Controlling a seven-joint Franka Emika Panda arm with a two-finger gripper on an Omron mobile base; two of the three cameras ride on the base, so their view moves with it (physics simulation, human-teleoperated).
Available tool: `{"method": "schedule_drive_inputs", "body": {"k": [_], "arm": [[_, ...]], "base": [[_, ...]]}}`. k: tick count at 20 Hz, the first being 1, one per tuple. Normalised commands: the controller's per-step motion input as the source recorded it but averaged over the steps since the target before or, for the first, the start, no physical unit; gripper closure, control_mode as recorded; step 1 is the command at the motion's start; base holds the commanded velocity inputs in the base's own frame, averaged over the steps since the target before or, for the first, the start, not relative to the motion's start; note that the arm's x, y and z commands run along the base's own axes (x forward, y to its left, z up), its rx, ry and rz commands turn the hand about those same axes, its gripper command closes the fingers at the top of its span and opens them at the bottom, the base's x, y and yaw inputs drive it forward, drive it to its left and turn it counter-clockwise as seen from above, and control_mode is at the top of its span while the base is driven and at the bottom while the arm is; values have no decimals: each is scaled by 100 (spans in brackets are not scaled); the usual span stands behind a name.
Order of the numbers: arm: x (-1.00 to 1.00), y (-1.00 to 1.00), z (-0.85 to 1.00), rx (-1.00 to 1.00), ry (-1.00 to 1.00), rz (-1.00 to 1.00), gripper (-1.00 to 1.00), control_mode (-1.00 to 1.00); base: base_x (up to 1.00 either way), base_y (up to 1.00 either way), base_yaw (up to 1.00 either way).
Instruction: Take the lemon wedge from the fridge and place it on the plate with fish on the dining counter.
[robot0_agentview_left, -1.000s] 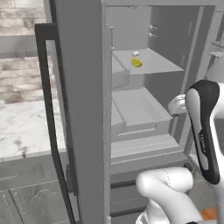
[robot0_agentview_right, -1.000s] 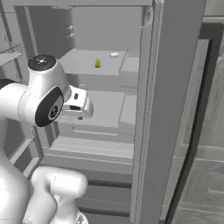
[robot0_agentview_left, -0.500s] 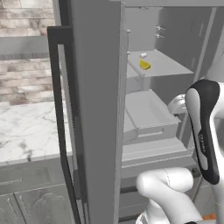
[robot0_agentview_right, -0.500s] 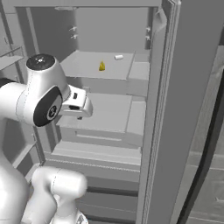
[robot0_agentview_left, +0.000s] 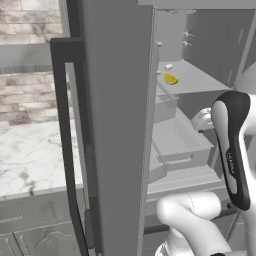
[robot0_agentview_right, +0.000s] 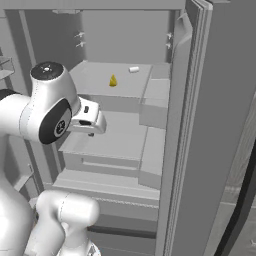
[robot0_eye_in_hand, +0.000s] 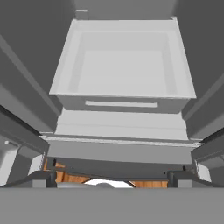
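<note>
The white Franka arm with dark joints stands folded in front of the tall grey refrigerator (robot0_agentview_right: 210, 125), whose doors are swung open; its elbow is raised and its wrist reaches forward level with the pale grey open-topped drawer bin (robot0_eye_in_hand: 122, 65) in the fridge's middle. The hand tilts downward, looking into that bin, and the two-finger gripper (robot0_agentview_right: 90, 131) has its jaws spread to their widest with nothing between them. The small bright yellow lemon wedge (robot0_agentview_right: 113, 80) rests on the fridge's shelf above the bin, well apart from the gripper, near a small white cylinder (robot0_agentview_right: 133, 70); its tapered end seems to point upward
</note>
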Motion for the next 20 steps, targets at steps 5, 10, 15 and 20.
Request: {"method": "schedule_drive_inputs", "body": {"k": [5, 10, 15, 20], "arm": [[17, 0, 32, 0, -5, 0, -100, -100], [11, 0, 100, -3, -41, 0, -100, -100], [33, -13, 36, 0, -21, 1, -100, -100], [65, -4, 0, 0, -7, 0, -100, -100]], "base": [[29, 0, -1], [0, 0, 0], [0, 0, 0], [0, 0, 0]]}}
